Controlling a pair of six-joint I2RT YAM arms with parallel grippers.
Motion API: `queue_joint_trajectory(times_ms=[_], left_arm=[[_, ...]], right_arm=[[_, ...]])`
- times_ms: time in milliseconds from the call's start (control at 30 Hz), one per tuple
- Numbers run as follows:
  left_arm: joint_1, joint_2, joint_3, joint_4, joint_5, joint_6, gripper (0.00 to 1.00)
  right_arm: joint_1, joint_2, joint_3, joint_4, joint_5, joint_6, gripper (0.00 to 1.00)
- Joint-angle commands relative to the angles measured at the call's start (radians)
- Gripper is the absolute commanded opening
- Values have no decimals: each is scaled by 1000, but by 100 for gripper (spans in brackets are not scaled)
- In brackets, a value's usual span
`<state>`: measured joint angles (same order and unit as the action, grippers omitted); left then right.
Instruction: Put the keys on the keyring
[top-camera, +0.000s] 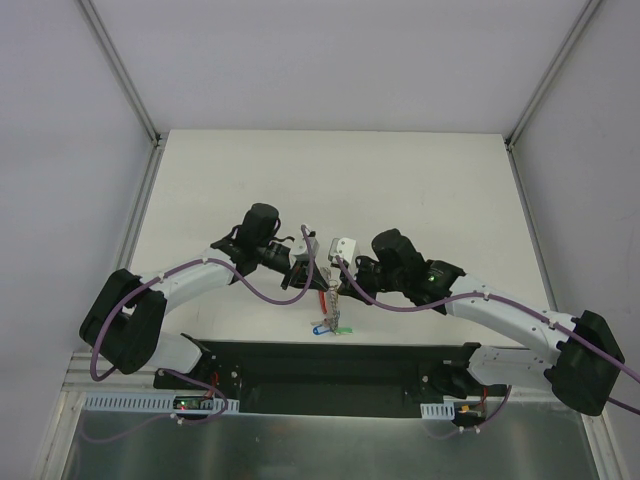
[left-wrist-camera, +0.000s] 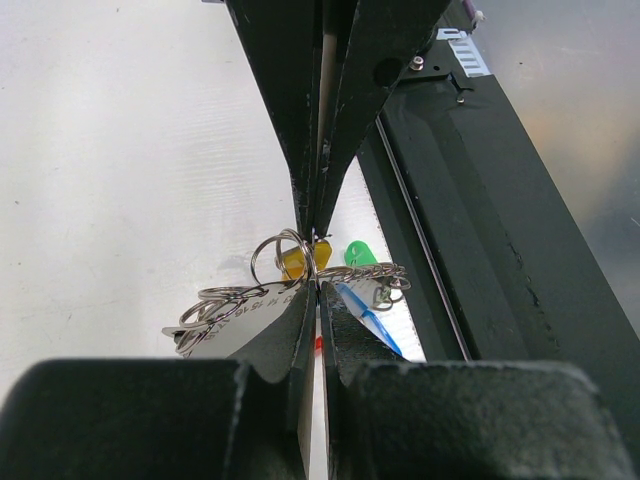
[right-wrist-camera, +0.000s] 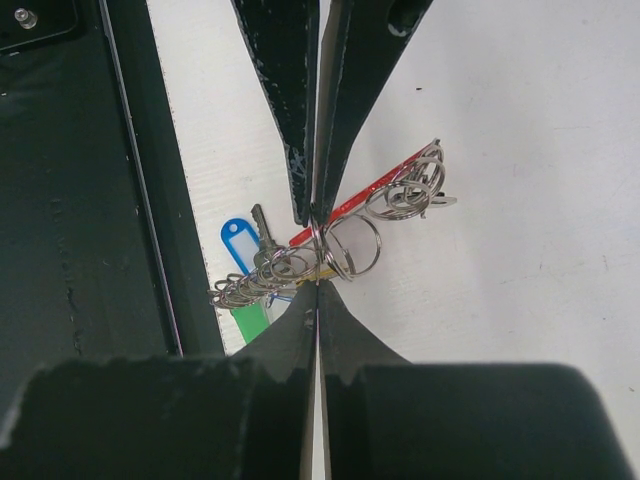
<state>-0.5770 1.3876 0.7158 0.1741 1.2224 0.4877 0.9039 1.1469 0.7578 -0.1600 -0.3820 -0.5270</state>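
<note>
Both grippers meet tip to tip low over the near middle of the table. My left gripper (left-wrist-camera: 318, 287) is shut, its tips pinching the keyring (left-wrist-camera: 281, 254), a thin metal ring in a bunch of small rings. My right gripper (right-wrist-camera: 318, 284) is shut on the same keyring (right-wrist-camera: 350, 248) from the other side. The red band (right-wrist-camera: 372, 187) runs out from the bunch. Keys hang under it: a yellow cap (left-wrist-camera: 294, 263), a green cap (left-wrist-camera: 358, 252), a blue tag (right-wrist-camera: 238, 245) and a silver key (right-wrist-camera: 262, 226). In the top view the bunch (top-camera: 328, 315) hangs below the left gripper (top-camera: 316, 272) and right gripper (top-camera: 334, 272).
The black base plate (top-camera: 340, 365) of the arms lies just near of the keys, its edge (left-wrist-camera: 440, 230) close beside them. White walls and metal rails (top-camera: 135, 110) enclose the table on the left, right and back.
</note>
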Motion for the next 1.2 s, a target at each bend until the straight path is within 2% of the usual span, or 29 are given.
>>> queue_joint_trajectory(times_ms=[0, 400, 1167], left_arm=[[-20, 2, 48, 11, 62, 25, 0], [-37, 7, 51, 11, 42, 18, 0], [14, -56, 2, 11, -3, 17, 0]], right_arm=[[6, -9, 6, 79, -6, 9, 1], [9, -24, -2, 89, 12, 10, 1], [4, -41, -8, 79, 61, 12, 1]])
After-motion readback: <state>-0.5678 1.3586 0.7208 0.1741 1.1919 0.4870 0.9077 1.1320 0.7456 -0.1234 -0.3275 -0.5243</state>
